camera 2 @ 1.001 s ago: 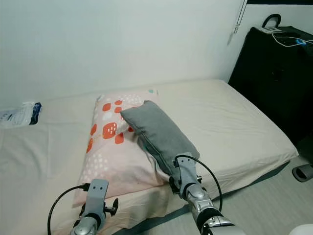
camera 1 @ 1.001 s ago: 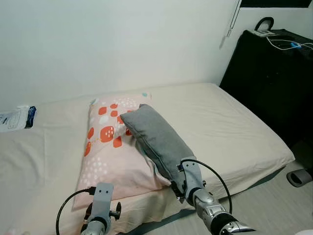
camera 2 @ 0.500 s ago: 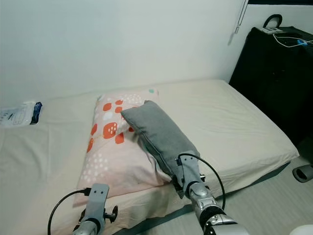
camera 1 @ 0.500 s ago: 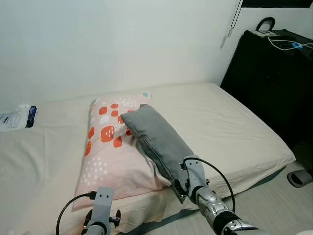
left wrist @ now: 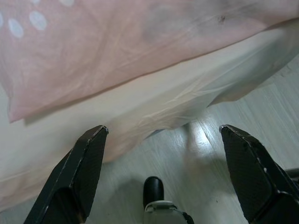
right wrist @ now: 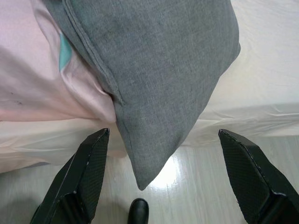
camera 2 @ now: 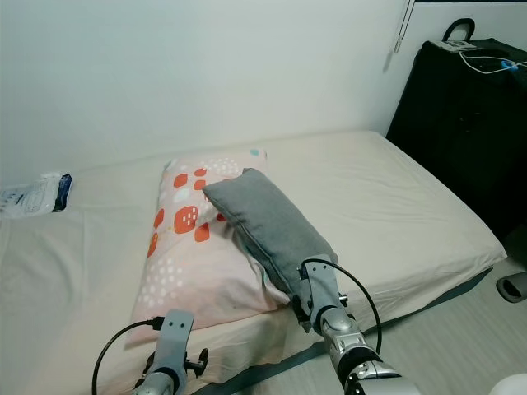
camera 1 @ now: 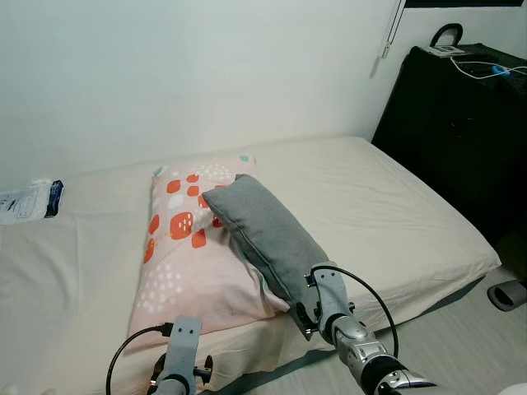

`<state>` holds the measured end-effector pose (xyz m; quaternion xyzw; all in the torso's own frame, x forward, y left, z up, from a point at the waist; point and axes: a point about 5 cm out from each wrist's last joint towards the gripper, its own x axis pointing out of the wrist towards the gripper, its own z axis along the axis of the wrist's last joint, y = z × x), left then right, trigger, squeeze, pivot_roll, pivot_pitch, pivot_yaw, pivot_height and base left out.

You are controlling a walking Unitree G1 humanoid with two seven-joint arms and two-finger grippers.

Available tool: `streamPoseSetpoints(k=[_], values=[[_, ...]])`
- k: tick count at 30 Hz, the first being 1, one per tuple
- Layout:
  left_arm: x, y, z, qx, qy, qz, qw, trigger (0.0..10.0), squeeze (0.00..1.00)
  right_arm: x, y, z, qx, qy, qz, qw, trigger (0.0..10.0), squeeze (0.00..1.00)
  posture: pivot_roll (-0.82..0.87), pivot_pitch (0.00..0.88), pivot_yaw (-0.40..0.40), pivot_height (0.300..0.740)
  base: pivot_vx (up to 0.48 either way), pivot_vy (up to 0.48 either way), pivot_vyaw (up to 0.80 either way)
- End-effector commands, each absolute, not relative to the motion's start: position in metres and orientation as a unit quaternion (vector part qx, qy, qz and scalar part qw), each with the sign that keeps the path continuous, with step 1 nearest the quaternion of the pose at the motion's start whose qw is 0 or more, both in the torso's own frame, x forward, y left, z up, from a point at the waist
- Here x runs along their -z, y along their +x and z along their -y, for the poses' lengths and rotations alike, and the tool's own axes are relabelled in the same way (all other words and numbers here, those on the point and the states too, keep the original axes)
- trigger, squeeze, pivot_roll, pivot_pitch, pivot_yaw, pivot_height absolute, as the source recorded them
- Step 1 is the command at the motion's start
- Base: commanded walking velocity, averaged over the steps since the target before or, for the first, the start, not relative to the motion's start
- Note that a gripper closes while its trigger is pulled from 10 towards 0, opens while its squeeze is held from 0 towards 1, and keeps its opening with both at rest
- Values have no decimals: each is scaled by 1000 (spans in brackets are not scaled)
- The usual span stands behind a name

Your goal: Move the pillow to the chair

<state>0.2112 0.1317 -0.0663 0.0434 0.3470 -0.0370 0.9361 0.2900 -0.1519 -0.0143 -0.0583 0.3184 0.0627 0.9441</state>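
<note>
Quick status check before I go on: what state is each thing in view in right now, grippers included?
grey pillow: lying across the pink pillow, its near corner overhanging the bed edge, not gripped
pink pillow: flat on the bed, under the grey one
right gripper: open, at the grey pillow's overhanging corner
left gripper: open, by the bed edge, holding nothing
bed: covered with a cream sheet

1. Setting: a bedroom in a home, the camera looking down over a low bed (camera 1: 387,214) that is standing against a plain white wall (camera 1: 206,74).
2. Bedding: a cream sheet (camera 1: 74,255) is covering the mattress; a pink patterned pillow (camera 1: 185,255) is lying on it, with a grey pillow (camera 1: 263,234) resting across it and hanging over the bed's edge.
3. Furnishings: a black cabinet (camera 1: 449,140) is standing beside the bed, white cables (camera 1: 482,70) lying on top.
4. Floor: pale wood-look flooring (left wrist: 243,107) is showing below the bed's edge.
</note>
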Motion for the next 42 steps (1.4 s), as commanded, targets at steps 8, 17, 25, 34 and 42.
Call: streamPoseSetpoints(k=[8,17,25,34,42], values=[[68,207,-143,14,36,-349,936,10000,0,15,290,143,-75,-53,-325,941,10000,0,68,0,-65,740,0,0,0],[66,212,-149,12,40,-344,938,10000,0,15,290,141,-70,-44,-325,942,10000,0,66,0,-52,740,0,0,0],[66,213,-150,12,39,-350,936,10000,0,15,290,141,-69,-43,-326,942,10000,0,67,0,-50,740,0,0,0],[71,204,-150,12,37,-362,931,10000,0,15,290,140,-70,-42,-327,942,10000,0,66,0,-47,740,0,0,0],[73,200,-142,17,36,-366,930,10000,0,16,289,140,-70,-42,-329,941,10000,0,69,0,-50,740,0,0,0]])
